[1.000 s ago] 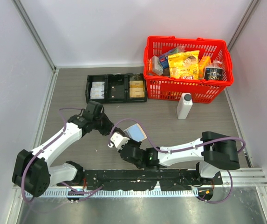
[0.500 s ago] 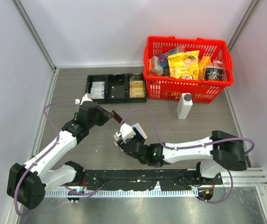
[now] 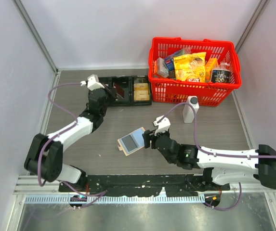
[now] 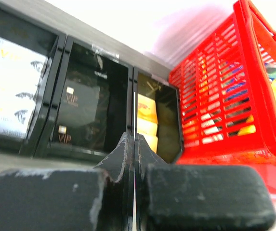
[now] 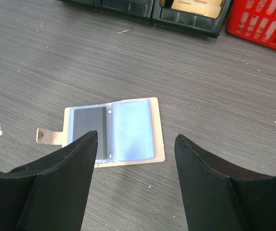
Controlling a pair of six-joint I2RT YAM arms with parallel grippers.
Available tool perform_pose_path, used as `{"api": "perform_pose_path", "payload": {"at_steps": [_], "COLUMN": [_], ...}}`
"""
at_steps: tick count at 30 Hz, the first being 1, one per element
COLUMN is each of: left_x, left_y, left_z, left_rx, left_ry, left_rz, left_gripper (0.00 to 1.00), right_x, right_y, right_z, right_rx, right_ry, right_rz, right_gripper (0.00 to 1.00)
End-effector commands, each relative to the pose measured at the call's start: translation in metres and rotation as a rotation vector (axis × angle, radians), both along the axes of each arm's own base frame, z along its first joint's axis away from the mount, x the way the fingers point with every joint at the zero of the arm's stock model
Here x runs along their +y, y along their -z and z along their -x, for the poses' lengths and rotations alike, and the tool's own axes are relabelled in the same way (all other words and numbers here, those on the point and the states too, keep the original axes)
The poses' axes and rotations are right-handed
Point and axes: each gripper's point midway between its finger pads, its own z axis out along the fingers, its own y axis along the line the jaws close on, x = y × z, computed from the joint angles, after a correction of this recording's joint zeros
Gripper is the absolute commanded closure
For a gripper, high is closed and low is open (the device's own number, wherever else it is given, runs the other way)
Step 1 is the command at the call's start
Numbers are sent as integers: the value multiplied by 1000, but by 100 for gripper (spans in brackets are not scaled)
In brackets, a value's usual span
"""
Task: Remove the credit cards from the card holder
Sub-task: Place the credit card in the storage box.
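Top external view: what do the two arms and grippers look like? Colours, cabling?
The left arm and right arm have white links and black joints, each trailing a loose purple cable. The left gripper and right gripper have black tapered fingers, worn at the edges.

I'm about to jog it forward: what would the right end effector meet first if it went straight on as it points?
Most likely the card holder, lying open on the table straight ahead of the open right end effector. Depth is unclear, so it could touch bare table just before it.
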Motion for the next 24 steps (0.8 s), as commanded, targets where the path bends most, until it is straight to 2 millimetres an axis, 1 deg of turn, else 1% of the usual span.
{"api": "perform_pose_path", "payload": {"at_steps": [1, 2, 3, 7, 9, 10, 12, 14, 15, 16, 19, 22, 24], "left_x": [4, 2, 1, -6, -4, 0, 6, 6, 5, 0, -13, -17, -20], "left_y": [-45, -43, -35, -22, -7, -3, 9, 22, 25, 37, 53, 68, 74], "left_z": [-48, -56, -64, -90, -102, -107, -114, -120, -123, -126, -132, -135, -136], "left_rx": [-198, -192, -181, -176, -144, -133, -112, -93, -88, -68, -37, -6, 3], "left_ry": [-84, -89, -99, -111, -145, -172, -216, -225, -221, -208, -160, -160, -153], "left_rz": [-29, -37, -43, -47, -70, -80, -93, -100, -95, -94, -69, -41, -24], "left_gripper": [100, 100, 100, 100, 100, 100, 100, 100, 100, 100, 100, 100, 100], "right_x": [-12, -15, -17, -28, -33, -36, -41, -47, -49, -50, -52, -53, -52], "right_y": [-17, -14, -15, -14, -15, -15, -16, -16, -14, -14, -11, -9, -6], "right_z": [-5, -4, -4, -4, -4, -4, -4, -4, -4, -4, -5, -6, -7], "right_rx": [-22, -20, -21, -22, -24, -25, -30, -32, -31, -30, -26, -21, -16], "right_ry": [69, 76, 78, 104, 112, 116, 127, 140, 143, 145, 148, 151, 152], "right_rz": [-99, -93, -99, -96, -99, -103, -111, -115, -109, -116, -111, -101, -85], "right_gripper": [30, 30, 30, 30, 30, 30, 30, 30, 30, 29, 29, 29, 29]}}
